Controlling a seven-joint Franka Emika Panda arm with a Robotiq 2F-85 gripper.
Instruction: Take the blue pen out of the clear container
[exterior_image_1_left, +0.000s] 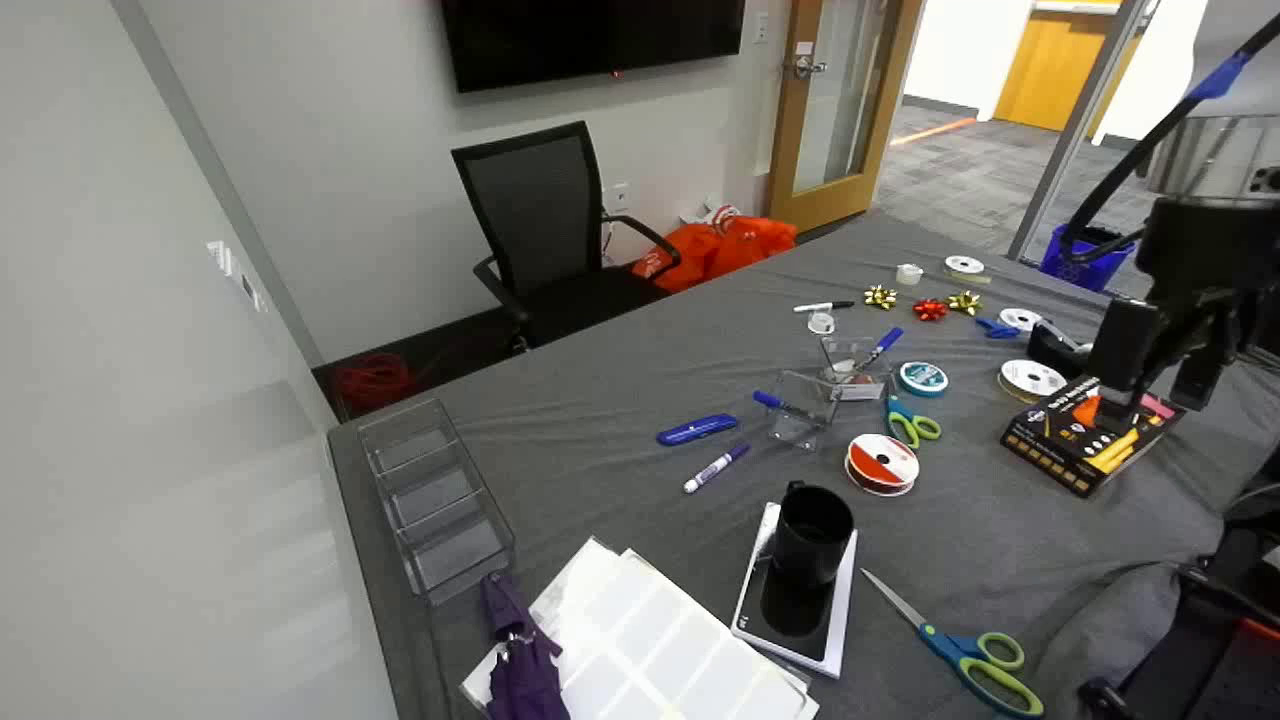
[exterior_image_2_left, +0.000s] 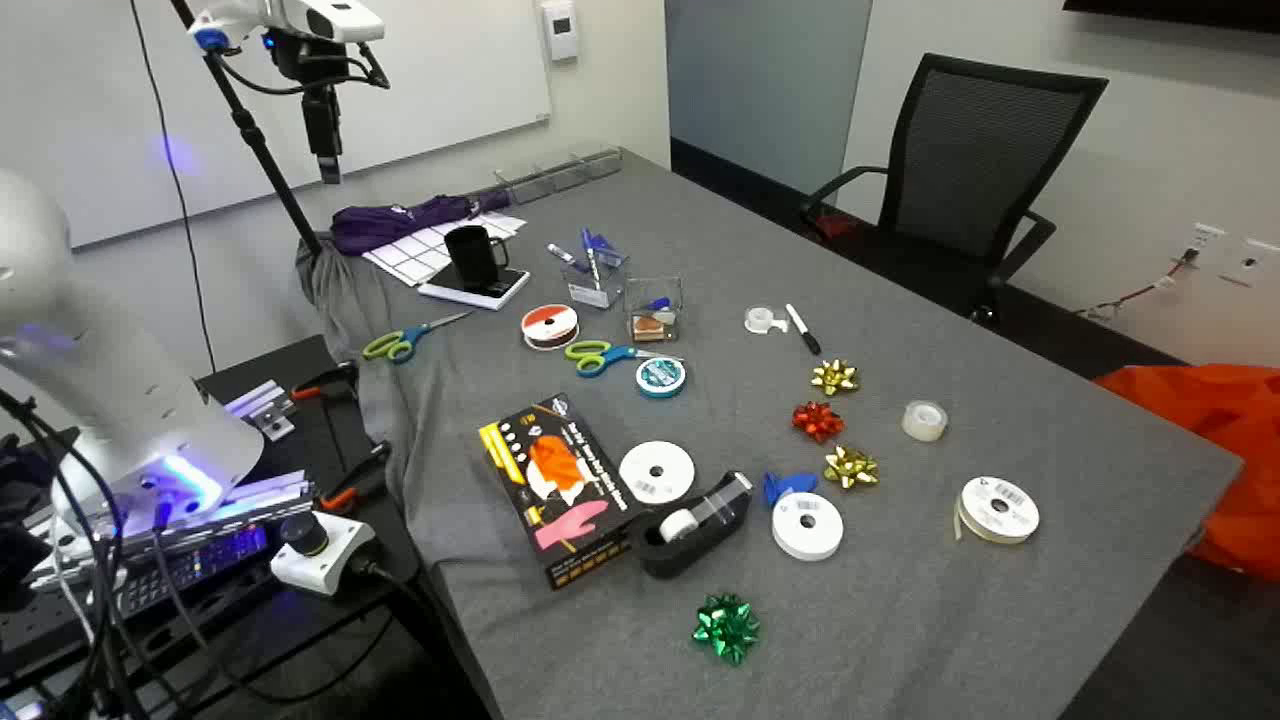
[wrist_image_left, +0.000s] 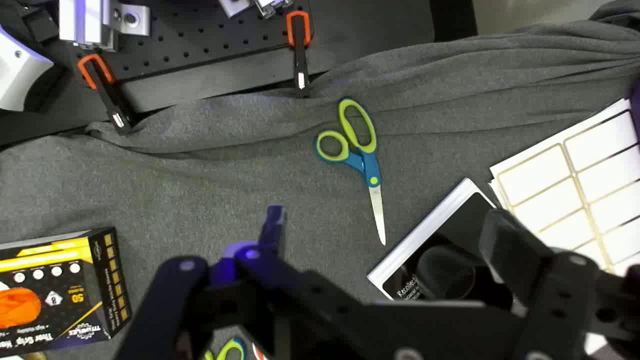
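Observation:
Two small clear plastic cups stand side by side mid-table, and a blue-capped pen leans in each. In an exterior view, the nearer cup (exterior_image_1_left: 800, 428) has a blue pen (exterior_image_1_left: 768, 399) tilting out, and the farther cup (exterior_image_1_left: 858, 388) has another blue pen (exterior_image_1_left: 887, 341). In an exterior view the cups (exterior_image_2_left: 592, 294) (exterior_image_2_left: 655, 318) show with a pen (exterior_image_2_left: 588, 242) rising from the left one. I cannot tell which cup is meant. My gripper (exterior_image_1_left: 1160, 368) is open and empty, raised above the table, well apart from both cups. The wrist view shows its spread fingers (wrist_image_left: 385, 225); the cups are out of view there.
A black mug (exterior_image_1_left: 815, 530) stands on a black-and-white pad (wrist_image_left: 425, 235). Scissors (wrist_image_left: 370, 165), a glove box (exterior_image_2_left: 560, 490), a tape dispenser (exterior_image_2_left: 695, 525), ribbon spools (exterior_image_1_left: 882, 465), a blue knife (exterior_image_1_left: 697, 430) and a marker (exterior_image_1_left: 717, 468) lie around. A clear tiered tray (exterior_image_1_left: 435, 500) sits at the edge.

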